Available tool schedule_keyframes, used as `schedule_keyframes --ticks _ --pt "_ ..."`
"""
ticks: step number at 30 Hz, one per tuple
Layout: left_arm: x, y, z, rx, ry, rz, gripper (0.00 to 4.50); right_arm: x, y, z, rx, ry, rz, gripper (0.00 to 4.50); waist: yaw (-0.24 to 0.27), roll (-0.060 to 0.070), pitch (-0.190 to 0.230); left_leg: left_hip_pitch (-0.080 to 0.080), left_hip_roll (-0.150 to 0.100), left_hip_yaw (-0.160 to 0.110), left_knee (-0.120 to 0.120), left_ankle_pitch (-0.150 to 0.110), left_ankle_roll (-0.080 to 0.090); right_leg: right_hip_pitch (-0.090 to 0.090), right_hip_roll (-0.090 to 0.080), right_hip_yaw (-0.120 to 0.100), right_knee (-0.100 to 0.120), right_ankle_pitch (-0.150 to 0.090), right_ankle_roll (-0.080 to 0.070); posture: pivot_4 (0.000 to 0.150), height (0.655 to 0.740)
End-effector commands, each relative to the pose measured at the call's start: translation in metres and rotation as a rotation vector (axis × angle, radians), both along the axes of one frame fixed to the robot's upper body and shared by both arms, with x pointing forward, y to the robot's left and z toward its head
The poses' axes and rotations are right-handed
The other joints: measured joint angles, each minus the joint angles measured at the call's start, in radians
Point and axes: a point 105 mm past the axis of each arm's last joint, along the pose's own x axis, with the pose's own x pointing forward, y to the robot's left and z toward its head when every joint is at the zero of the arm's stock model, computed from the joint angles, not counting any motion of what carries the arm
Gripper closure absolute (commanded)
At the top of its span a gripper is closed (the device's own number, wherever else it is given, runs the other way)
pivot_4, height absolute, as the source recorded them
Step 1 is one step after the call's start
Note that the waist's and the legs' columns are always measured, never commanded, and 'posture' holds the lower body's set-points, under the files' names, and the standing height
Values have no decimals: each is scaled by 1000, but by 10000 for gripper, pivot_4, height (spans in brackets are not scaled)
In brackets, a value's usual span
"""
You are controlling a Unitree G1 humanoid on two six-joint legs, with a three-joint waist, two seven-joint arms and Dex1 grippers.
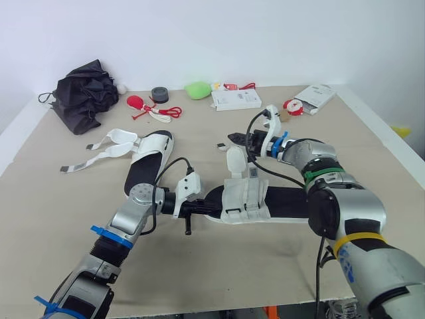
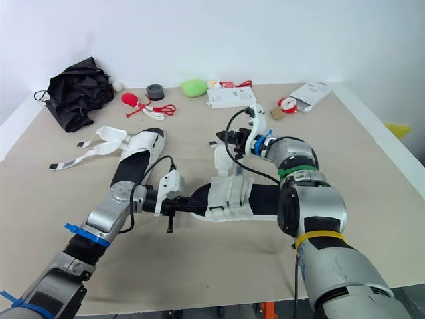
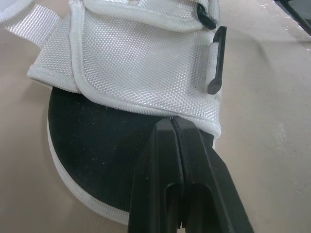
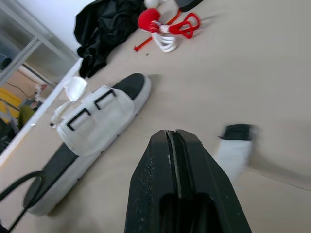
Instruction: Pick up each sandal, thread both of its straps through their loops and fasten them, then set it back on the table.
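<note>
One white sandal with a black sole [image 1: 265, 203] lies in the middle of the table, its mesh upper [image 3: 141, 58] folded over the insole. My left gripper [image 1: 201, 208] is shut, its fingertips [image 3: 172, 127] resting on the insole at the edge of that upper. A loose strap [image 1: 236, 159] stands up from this sandal, its black-tipped end [image 4: 235, 145] beside my right gripper [image 1: 232, 139], which is shut with nothing in it. The second sandal [image 1: 150, 163] lies further left, its two straps [image 1: 99, 147] spread out on the table.
Along the far edge lie a black crumpled bag [image 1: 83, 96], red and white items [image 1: 149, 107], a black tape roll [image 1: 159, 94], a green object [image 1: 197, 90], a white box [image 1: 236, 100] and a white packet [image 1: 314, 96]. A cable loops over my right wrist.
</note>
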Motion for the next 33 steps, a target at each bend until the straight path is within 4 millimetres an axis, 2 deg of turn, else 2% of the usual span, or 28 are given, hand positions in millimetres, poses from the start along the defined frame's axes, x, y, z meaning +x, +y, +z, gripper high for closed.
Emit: schedule_keyframes --ticks 1,2,4,6,7,14,19,25,33 --pt "-10 19 -48 143 160 48 45000 4 -11 16 -17 -84 -25 31523 0 0 0 0 0 0 0 0 0 0 0 0 0 0 0 1500 7400" --pt "-11 19 -48 143 161 47 45000 3 -10 13 -43 -76 -11 26939 0 0 0 0 0 0 0 0 0 0 0 0 0 0 0 1500 7400" --pt "-11 19 -48 142 162 47 45000 -4 -6 8 -80 -55 64 20591 0 0 0 1 0 0 0 0 0 0 1 1 0 0 0 1500 7400" --pt "-11 18 -49 142 162 47 45000 -11 0 5 -90 -26 141 11471 0 0 0 1 1 0 0 0 0 0 2 1 0 0 0 1500 7400" --pt "-11 18 -49 142 162 47 45000 -14 1 4 -80 -7 167 5510 0 0 0 1 1 1 0 0 0 0 2 2 0 0 0 1500 7400" --pt "-12 19 -50 143 166 56 45000 -30 9 13 7 21 327 5510 0 0 0 1 1 1 0 0 0 0 2 2 1 0 0 1500 7400" --pt "-12 22 -50 140 178 68 45000 -33 15 5 -8 34 361 5510 0 0 0 2 1 1 0 0 0 0 2 2 1 0 0 1500 7400" --pt "-10 23 -48 137 182 76 45000 -32 36 -5 -17 38 368 5510 -1 0 0 3 3 2 0 0 -1 0 4 4 1 0 -1 1500 7400" --pt "-11 23 -47 128 186 90 45000 -21 44 9 16 -11 288 5510 -1 0 0 4 4 3 0 0 -2 0 5 5 2 1 -2 1500 7400"
